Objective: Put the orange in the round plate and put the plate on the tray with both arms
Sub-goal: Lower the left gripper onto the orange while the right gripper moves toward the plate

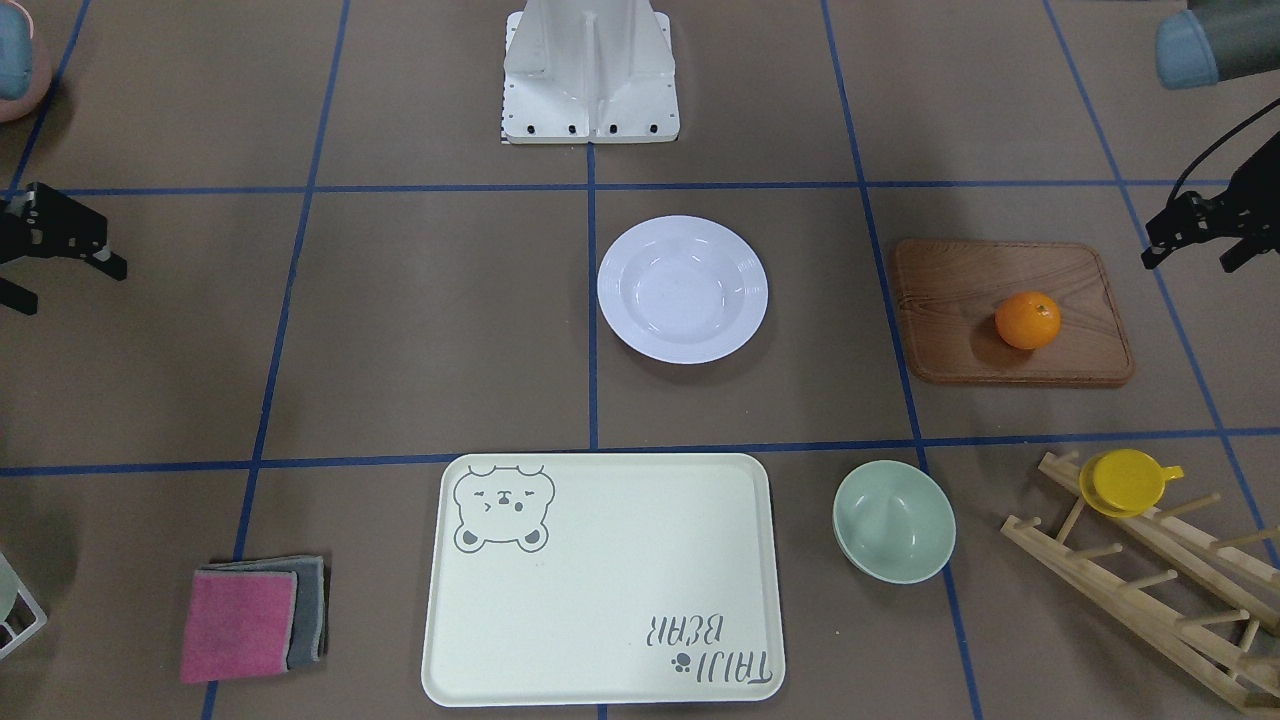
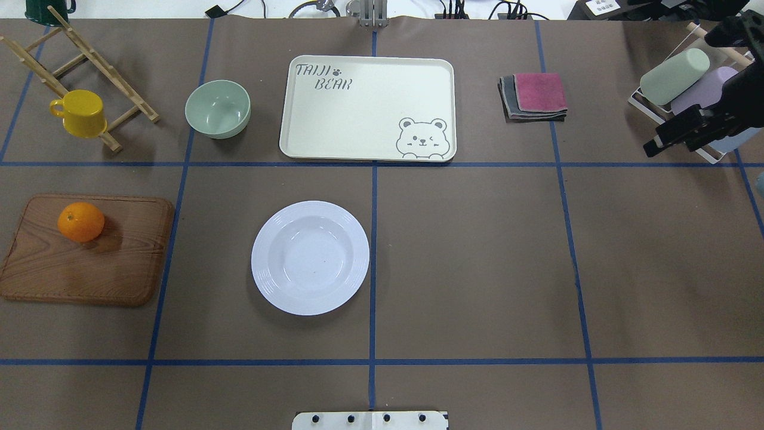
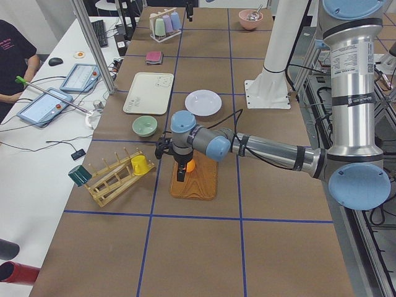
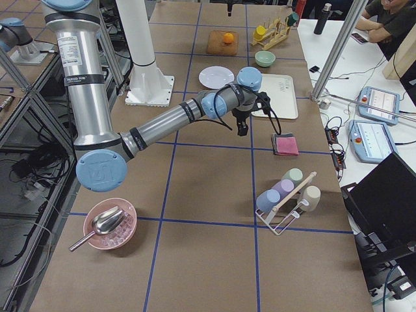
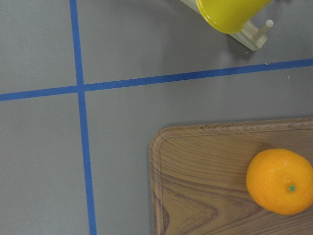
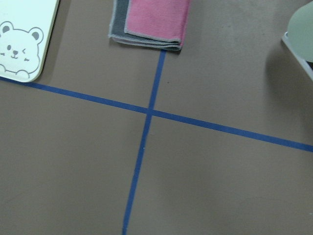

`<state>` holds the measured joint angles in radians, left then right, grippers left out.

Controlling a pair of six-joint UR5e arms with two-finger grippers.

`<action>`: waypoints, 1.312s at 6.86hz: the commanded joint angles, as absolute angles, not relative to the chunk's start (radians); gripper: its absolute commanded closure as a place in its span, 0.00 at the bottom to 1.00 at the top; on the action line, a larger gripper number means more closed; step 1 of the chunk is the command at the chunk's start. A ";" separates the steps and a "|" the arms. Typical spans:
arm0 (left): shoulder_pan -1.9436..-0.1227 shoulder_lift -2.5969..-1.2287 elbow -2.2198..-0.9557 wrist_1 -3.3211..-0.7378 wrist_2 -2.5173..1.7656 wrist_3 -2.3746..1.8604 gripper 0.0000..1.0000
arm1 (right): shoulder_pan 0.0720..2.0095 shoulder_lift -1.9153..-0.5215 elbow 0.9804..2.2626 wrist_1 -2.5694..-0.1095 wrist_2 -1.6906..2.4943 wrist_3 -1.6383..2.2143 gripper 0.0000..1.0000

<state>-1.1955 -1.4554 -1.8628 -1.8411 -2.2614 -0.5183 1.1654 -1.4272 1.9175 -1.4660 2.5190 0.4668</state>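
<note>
Left arm stretched out low from the base. Left gripper (image 1: 1190, 260) raised just beside the wooden cutting board (image 1: 950, 300), fingers spread wide, nothing between them.

Right arm reaching far over the opposite end of the table. Right gripper (image 1: 70, 288) above bare table, well apart from the plate, fingers likewise spread wide.

Orange (image 1: 1028, 320): resting on the cutting board, apart from the left gripper.

White round plate (image 1: 615, 290): flat on the table between base and tray.

Cream bear-print tray (image 1: 600, 560): flat, beside a green bowl (image 1: 880, 510).

Yellow mug (image 1: 1125, 482): hung on the wooden peg rack (image 1: 1100, 600).

Pastel cups (image 2: 674, 74): lying in a wire rack (image 4: 273, 231).

Metal scoop (image 4: 104, 222): inside a pink bowl (image 4: 127, 237).
</note>
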 commanded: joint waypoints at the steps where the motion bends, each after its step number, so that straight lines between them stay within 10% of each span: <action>1: -1.108 -1.474 -1.864 -1.887 -2.257 -0.674 0.01 | 1.061 -1.431 1.840 -1.085 2.537 0.890 0.00; 9: -0.986 -1.612 -1.718 -1.939 -2.191 -0.836 0.01 | 0.746 -1.411 1.776 -0.563 2.244 1.428 0.00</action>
